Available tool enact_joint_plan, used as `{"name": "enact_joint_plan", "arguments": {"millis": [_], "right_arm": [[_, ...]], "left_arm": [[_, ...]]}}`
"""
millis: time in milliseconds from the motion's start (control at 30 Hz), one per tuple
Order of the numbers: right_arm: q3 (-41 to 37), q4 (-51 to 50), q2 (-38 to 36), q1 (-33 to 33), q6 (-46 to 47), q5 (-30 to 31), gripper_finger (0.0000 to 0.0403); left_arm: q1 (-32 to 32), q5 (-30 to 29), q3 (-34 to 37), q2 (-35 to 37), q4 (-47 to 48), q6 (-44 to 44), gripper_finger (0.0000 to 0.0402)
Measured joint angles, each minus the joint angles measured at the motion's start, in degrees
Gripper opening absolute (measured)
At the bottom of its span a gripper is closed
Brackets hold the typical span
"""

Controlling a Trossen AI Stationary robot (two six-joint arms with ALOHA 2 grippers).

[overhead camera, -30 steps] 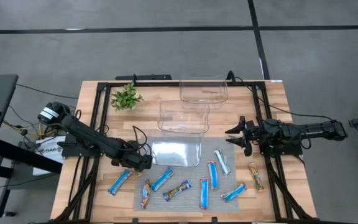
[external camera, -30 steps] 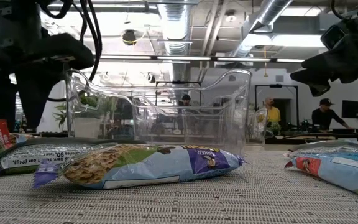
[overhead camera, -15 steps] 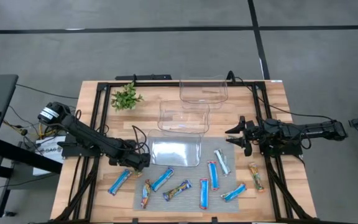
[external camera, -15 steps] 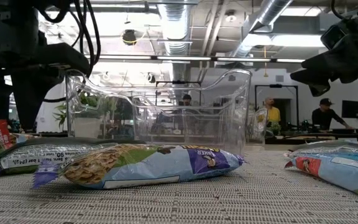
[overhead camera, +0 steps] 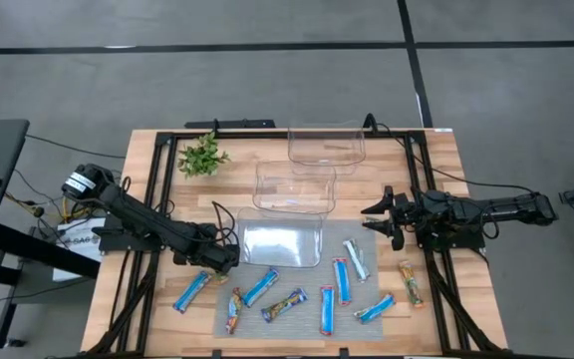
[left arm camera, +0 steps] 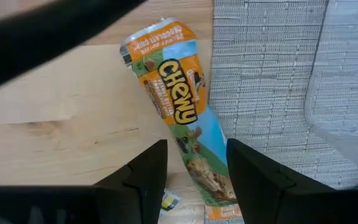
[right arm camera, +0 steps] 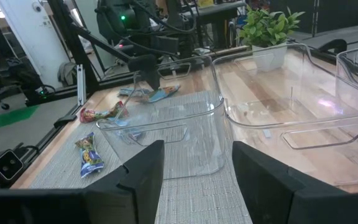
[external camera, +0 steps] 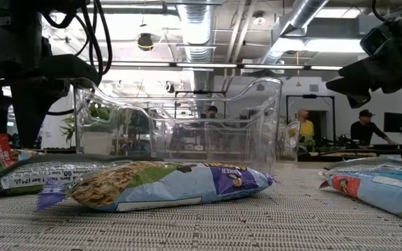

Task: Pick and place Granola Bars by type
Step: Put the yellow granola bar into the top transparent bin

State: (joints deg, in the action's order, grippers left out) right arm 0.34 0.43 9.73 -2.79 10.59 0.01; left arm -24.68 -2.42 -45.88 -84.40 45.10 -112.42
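Note:
Several wrapped granola bars lie flat near the table's near edge, most on a grey mat (overhead camera: 297, 329). One blue bar (overhead camera: 192, 291) lies on the bare wood left of the mat. Beside it in the left wrist view is the orange-and-blue "Chewy" bar (left arm camera: 179, 118). My left gripper (overhead camera: 225, 259) hovers open above it, a finger on either side (left arm camera: 194, 177), touching nothing. Other bars: blue (overhead camera: 260, 287), red multicolour (overhead camera: 234, 309), pale silvery-blue (overhead camera: 356, 259), orange-brown (overhead camera: 411, 283). My right gripper (overhead camera: 379, 219) waits open at the mat's right, raised off the table (right arm camera: 194, 168).
Three clear plastic bins stand in a row from the table's middle to its far edge: (overhead camera: 282, 244), (overhead camera: 295, 187), (overhead camera: 327, 145). A small green plant (overhead camera: 202, 157) stands at the far left. Black frame rails run along both sides of the table. People stand in the room beyond.
My left gripper has shifted slightly toward the table's left edge, coming over the "Chewy" bar on the wood. The bars and bins have stayed in place.

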Motion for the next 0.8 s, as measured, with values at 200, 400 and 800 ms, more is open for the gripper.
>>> {"name": "enact_joint_plan", "arguments": {"millis": [200,400,800], "right_arm": [[0.0,0.0,0.0,0.0,0.0,0.0,0.0184],[0.0,0.0,0.0,0.0,0.0,0.0,0.0184],[0.0,0.0,0.0,0.0,0.0,0.0,0.0184]], "left_arm": [[-0.2,-0.5,-0.1,-1.0,-1.5,0.4,0.0158],[-0.7,-1.8,-0.2,0.6,-1.8,2.2,0.0158],[-5.9,-9.4,-5.3,8.7,5.3,30.3,0.0158]]}}
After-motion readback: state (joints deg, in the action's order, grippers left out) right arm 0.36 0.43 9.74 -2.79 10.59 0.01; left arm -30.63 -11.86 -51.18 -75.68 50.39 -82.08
